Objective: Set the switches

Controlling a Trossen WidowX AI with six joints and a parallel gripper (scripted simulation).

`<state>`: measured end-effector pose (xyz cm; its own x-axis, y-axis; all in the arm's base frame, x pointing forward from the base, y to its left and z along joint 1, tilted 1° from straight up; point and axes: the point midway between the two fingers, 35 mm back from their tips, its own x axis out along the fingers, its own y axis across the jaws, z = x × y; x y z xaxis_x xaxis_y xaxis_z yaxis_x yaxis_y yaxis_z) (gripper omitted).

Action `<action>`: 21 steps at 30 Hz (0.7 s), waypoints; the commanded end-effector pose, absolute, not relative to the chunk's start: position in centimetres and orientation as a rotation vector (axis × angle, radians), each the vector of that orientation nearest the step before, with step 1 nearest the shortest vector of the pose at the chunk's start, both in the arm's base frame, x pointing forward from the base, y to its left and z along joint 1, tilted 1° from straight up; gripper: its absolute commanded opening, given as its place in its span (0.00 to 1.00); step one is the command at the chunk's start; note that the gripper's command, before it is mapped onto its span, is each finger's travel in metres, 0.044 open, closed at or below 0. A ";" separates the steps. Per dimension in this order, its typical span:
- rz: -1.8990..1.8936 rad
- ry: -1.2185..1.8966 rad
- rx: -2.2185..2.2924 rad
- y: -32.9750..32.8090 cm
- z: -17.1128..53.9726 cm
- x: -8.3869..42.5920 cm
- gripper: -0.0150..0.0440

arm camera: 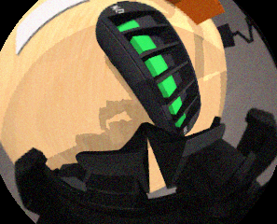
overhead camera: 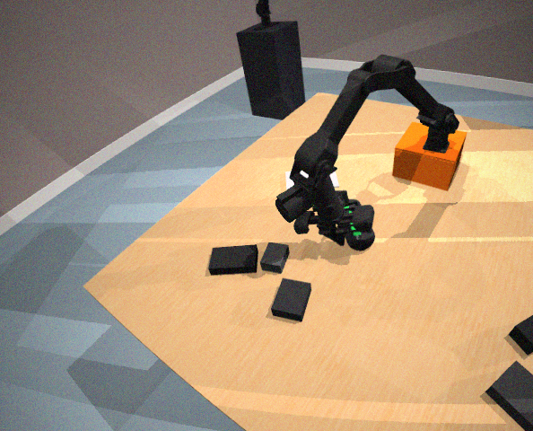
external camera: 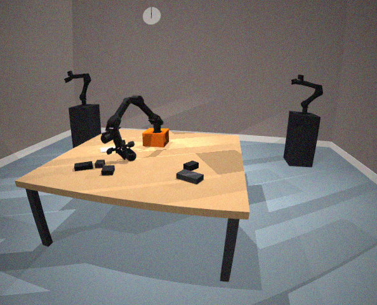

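Note:
The dark grey controller unit (overhead camera: 360, 241) (external camera: 131, 155) (arm camera: 124, 56) is on the bench beside the gripper, partly hidden by it in the top and exterior views. In the wrist view it runs from upper centre down to the fingers, switches facing the camera. Green shows on all six switches, at their left ends; which ends are pressed down I cannot tell for sure. The underside label is hidden. My gripper (overhead camera: 340, 241) (external camera: 125, 157) (arm camera: 145, 125) is shut with nothing between its fingers. The fingertips are close to the unit's near end; whether they touch it I cannot tell.
Black blocks (overhead camera: 232, 259) (overhead camera: 275, 257) (overhead camera: 291, 299) lie left of and in front of the gripper. Two more (external camera: 191, 165) (external camera: 190, 176) lie farther right. A white sheet (external camera: 103, 150) (arm camera: 37, 23) lies behind the arm. The orange base (overhead camera: 420, 167) (arm camera: 200, 9) carries the arm.

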<state>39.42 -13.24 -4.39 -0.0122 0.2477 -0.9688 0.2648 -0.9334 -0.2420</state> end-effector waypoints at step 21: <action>-2.167 0.573 2.191 -18.4 0.2 40.6 0.25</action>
